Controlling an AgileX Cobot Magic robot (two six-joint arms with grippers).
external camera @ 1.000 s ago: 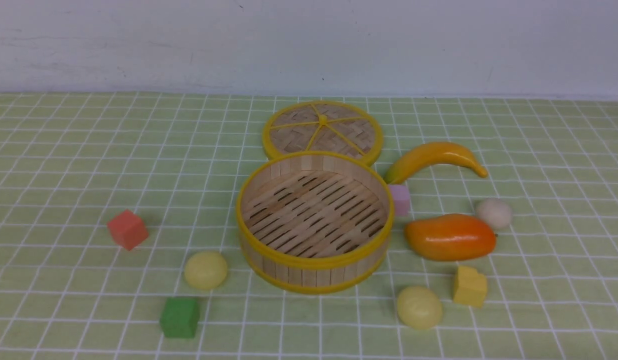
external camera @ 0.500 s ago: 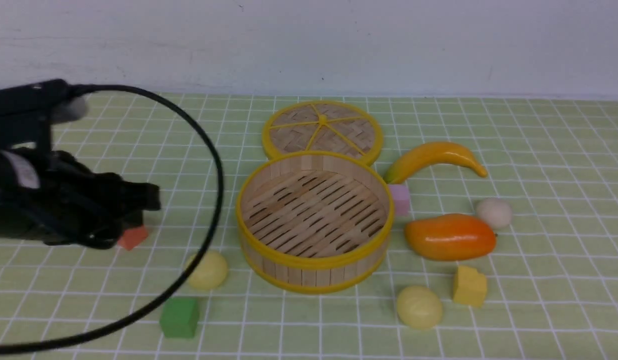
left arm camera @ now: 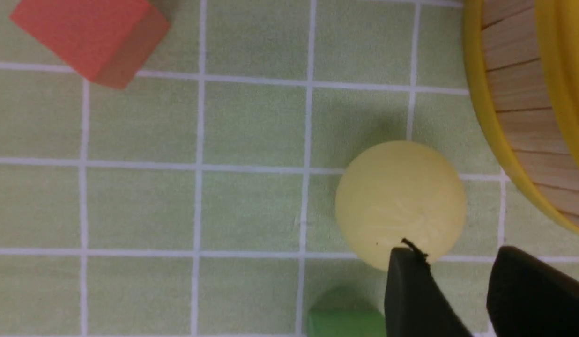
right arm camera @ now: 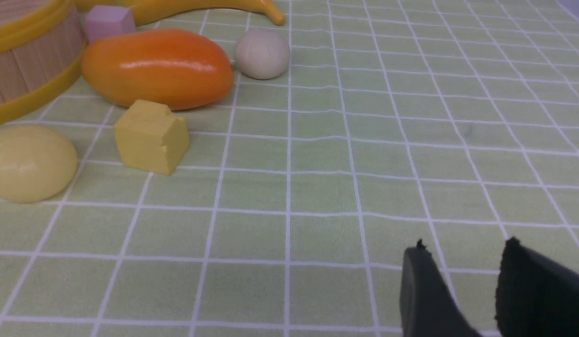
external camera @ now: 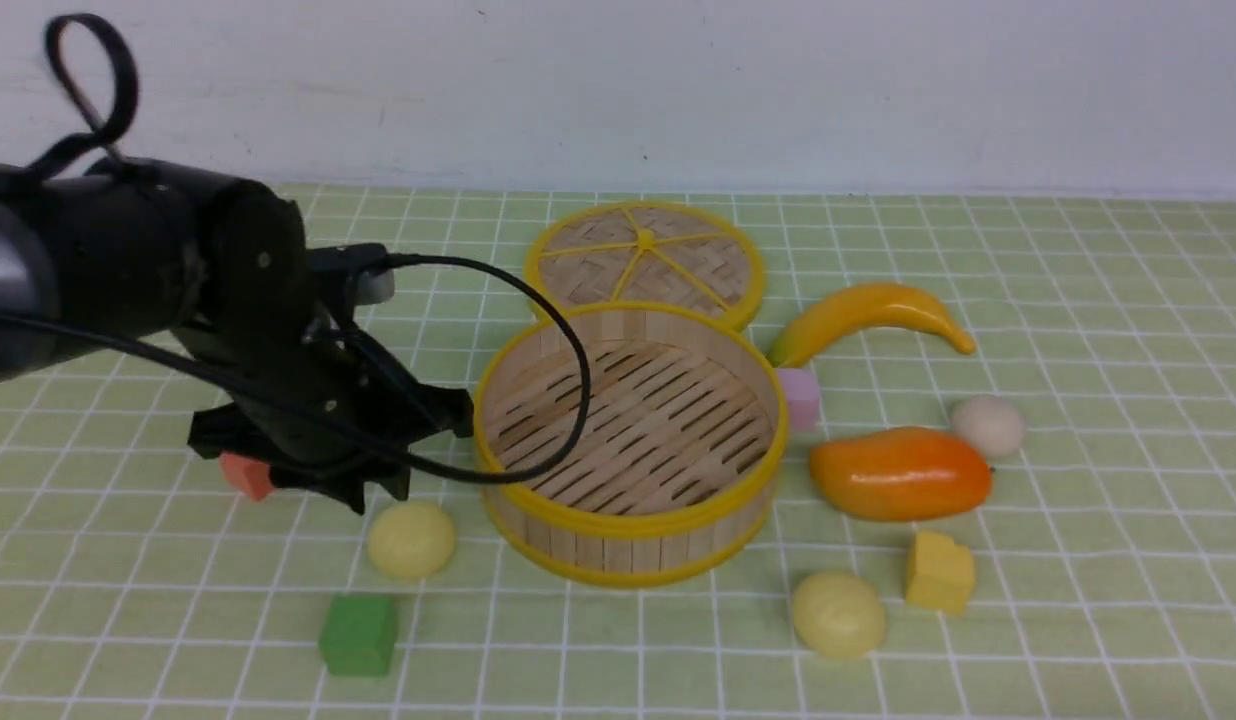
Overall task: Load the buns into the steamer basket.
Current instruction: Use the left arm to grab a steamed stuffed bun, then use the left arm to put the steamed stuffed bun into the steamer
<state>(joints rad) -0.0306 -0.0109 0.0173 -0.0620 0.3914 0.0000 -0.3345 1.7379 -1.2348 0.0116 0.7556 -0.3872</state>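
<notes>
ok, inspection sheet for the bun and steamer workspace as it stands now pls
Surface: green checked cloth, flat, no spills seen.
Job's things: steamer basket empty; all three buns lie on the cloth outside it: left yellow bun, right yellow bun, off-white bun far right.
Clutter: lid, banana, mango, pink block, yellow block, green block, red block partly hidden by the left arm.
Grippers: left gripper open above the left yellow bun, holding nothing; right gripper open over bare cloth, holding nothing.
Cables: black cable from the left arm crosses in front of the basket.
Surroundings: white wall; nothing else seen.
</notes>
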